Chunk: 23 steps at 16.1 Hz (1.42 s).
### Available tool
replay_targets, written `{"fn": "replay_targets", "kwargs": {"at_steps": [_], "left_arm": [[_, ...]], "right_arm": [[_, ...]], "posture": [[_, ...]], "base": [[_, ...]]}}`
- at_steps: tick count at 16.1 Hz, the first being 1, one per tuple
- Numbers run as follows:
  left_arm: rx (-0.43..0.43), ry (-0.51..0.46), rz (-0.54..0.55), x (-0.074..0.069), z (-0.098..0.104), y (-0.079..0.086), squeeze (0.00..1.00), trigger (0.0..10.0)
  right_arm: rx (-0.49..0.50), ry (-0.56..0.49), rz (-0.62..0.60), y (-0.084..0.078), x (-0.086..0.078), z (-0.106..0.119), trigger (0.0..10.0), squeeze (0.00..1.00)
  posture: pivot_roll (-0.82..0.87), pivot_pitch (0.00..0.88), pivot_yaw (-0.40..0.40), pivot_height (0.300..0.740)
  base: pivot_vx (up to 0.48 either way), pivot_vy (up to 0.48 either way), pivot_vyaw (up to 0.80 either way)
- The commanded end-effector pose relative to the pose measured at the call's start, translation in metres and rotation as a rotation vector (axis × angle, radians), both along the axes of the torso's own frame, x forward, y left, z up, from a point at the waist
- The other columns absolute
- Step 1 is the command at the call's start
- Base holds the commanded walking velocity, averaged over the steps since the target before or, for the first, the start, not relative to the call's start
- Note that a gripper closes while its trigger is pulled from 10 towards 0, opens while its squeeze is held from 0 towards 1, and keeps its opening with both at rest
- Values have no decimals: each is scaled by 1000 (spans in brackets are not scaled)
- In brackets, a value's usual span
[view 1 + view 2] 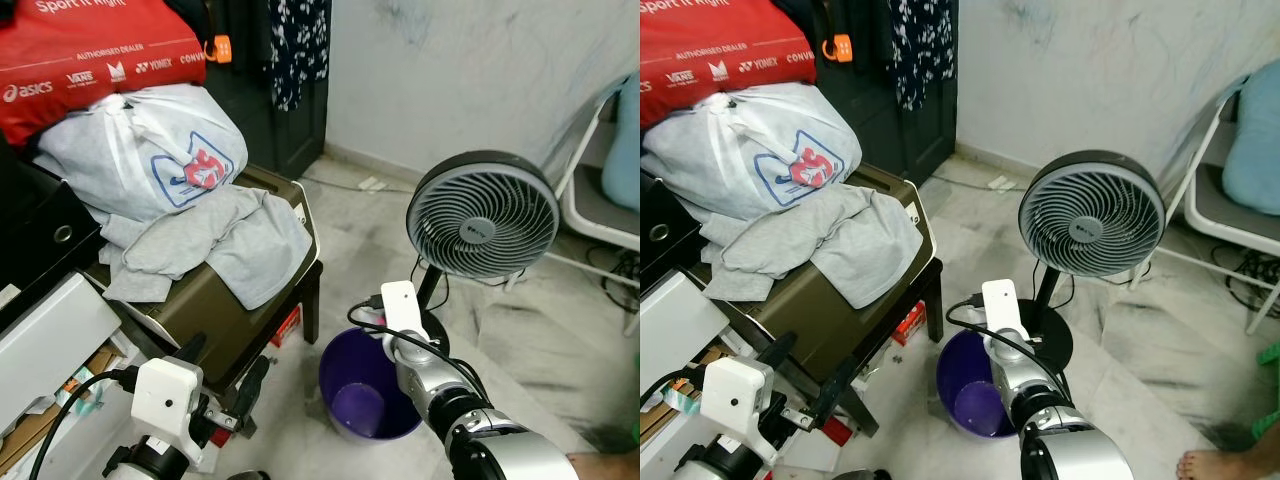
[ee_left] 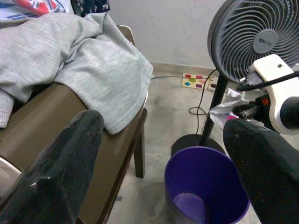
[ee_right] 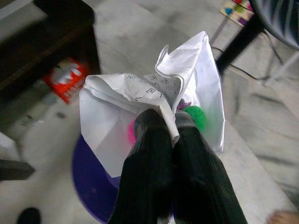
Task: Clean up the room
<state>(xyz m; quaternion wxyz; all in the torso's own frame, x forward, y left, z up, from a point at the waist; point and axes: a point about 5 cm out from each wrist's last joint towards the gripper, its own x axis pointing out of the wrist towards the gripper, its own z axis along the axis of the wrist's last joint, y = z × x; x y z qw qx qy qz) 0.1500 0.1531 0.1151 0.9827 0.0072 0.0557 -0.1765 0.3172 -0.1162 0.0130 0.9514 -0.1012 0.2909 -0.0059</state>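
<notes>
Standing just beyond the purple bin (image 1: 368, 392) you have a grey fan (image 1: 483, 222), with a cloth-draped table (image 1: 200, 310) beside it. Your right end effector (image 3: 173, 122) is clenched on crumpled paper (image 3: 149, 98) directly above that bin. Your left end effector (image 2: 159, 158) hangs released near the table.

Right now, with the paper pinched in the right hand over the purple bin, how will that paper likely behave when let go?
The paper looks thin and crumpled, so it is probably light and floppy and may flutter rather than drop straight. It spreads wide beside the right hand, so an edge could catch the bin rim. It seems unlikely to roll.
</notes>
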Motion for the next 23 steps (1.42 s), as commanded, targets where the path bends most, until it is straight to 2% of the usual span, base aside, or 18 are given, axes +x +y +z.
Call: {"fn": "replay_targets", "kwargs": {"at_steps": [1, 5, 7, 9, 10, 14, 17, 20, 23], "left_arm": [[5, -4, -13, -1, 5, 0, 0, 10000], [8, 2, -24, -2, 10, 1, 0, 10000], [13, -9, -28, 0, 15, 3, 0, 10000], [20, -17, -25, 4, 18, 6, 0, 10000], [22, -19, -27, 5, 19, 6, 0, 10000], [22, -19, -36, 7, 21, 5, 0, 10000], [25, -18, -38, 9, 23, 7, 0, 10000], [28, -13, -42, 8, 24, 7, 0, 10000], [29, 5, -41, 4, 23, 8, 0, 10000]], "right_arm": [[-33, 15, -12, -2, 0, -1, 10000, 0], [-120, 69, -83, -17, -10, -12, 10000, 0], [-192, 109, -110, -31, -19, -20, 10000, 0], [-221, 139, -138, -40, -26, -26, 10000, 0], [-200, 156, -155, -41, -28, -28, 10000, 0], [-203, 131, -125, -37, -25, -26, 10000, 0], [-135, 12, -51, -9, -3, -3, 10000, 0], [-113, -17, -9, 11, 5, 7, 10000, 0], [-133, -3, -6, 12, 2, 3, 10000, 0]], "posture": [[165, 125, 4, 740], [160, 139, 15, 740], [154, 152, 23, 740], [148, 156, 29, 740], [145, 154, 34, 740], [144, 156, 47, 740], [143, 161, 59, 740], [160, 173, 61, 740], [164, 184, 66, 740]], "base": [[0, 0, 0], [0, 0, 0], [0, 0, 0], [0, 0, 0], [0, 0, 0], [0, 0, 0], [0, 0, 0], [0, 0, 0], [0, 0, 0]]}}
